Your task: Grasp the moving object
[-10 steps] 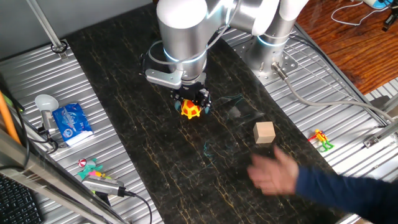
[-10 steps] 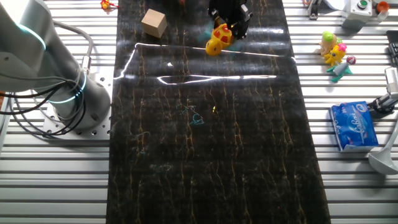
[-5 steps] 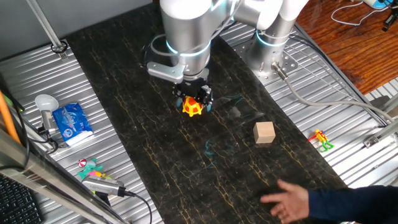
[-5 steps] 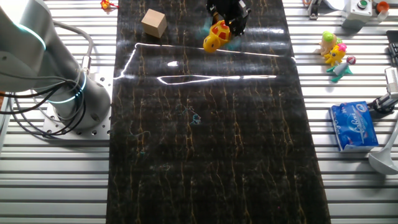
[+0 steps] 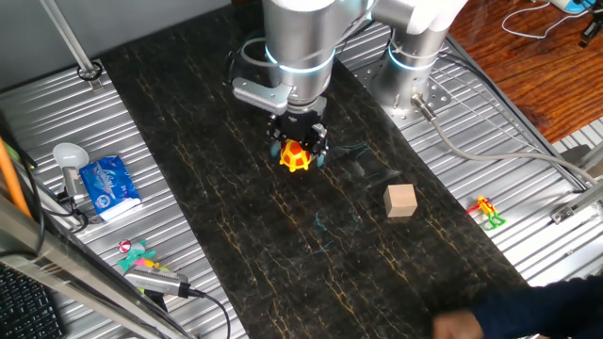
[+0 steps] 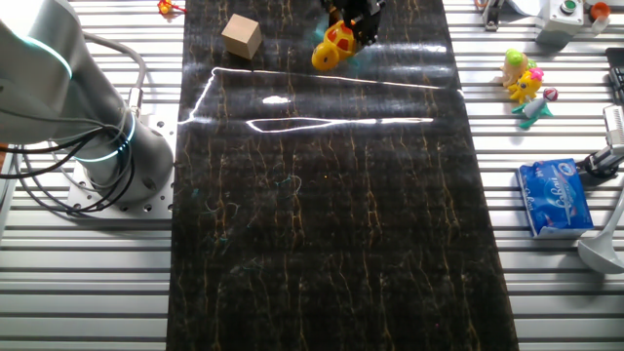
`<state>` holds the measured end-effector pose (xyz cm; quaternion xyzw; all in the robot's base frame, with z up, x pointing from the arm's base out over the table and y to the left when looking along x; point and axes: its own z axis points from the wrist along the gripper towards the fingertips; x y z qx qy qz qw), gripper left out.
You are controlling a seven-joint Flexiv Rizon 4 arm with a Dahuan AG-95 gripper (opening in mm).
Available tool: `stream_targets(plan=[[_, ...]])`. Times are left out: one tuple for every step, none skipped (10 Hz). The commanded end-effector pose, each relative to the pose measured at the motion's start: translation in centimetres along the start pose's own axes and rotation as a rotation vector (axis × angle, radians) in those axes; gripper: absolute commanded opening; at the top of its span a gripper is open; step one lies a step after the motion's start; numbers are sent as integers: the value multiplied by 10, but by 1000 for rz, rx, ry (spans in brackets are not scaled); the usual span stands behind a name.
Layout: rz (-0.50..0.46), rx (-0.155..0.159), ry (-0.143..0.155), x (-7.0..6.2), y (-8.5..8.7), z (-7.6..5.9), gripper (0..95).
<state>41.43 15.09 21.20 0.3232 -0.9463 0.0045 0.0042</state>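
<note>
The moving object, a small yellow-and-orange toy figure (image 5: 296, 157), hangs between the black fingers of my gripper (image 5: 298, 149) over the dark mat. It also shows in the other fixed view (image 6: 333, 49), held at the mat's far end by the gripper (image 6: 353, 23). The gripper is shut on the toy, which is held well above the mat.
A tan wooden cube (image 5: 400, 201) sits on the mat to the right, also seen in the other fixed view (image 6: 241, 36). A thin yellow-red-green figure (image 5: 486, 212) lies on the metal slats. A blue packet (image 5: 108, 185), a spoon and small toys (image 5: 137, 256) lie at left. A person's dark sleeve (image 5: 528, 311) is at bottom right.
My gripper has risen a little with the toy in it. The person's hand has withdrawn toward the bottom right edge.
</note>
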Motion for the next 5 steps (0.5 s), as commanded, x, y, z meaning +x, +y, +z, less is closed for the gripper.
stream_targets(plan=[[15, -2, -3, 0, 2, -2, 0], [14, -2, -2, 1, 3, -3, 0], [13, -3, -1, 1, 3, -4, 0], [7, -3, -1, 1, 3, -4, 0], [5, -3, -1, 1, 3, -4, 0]])
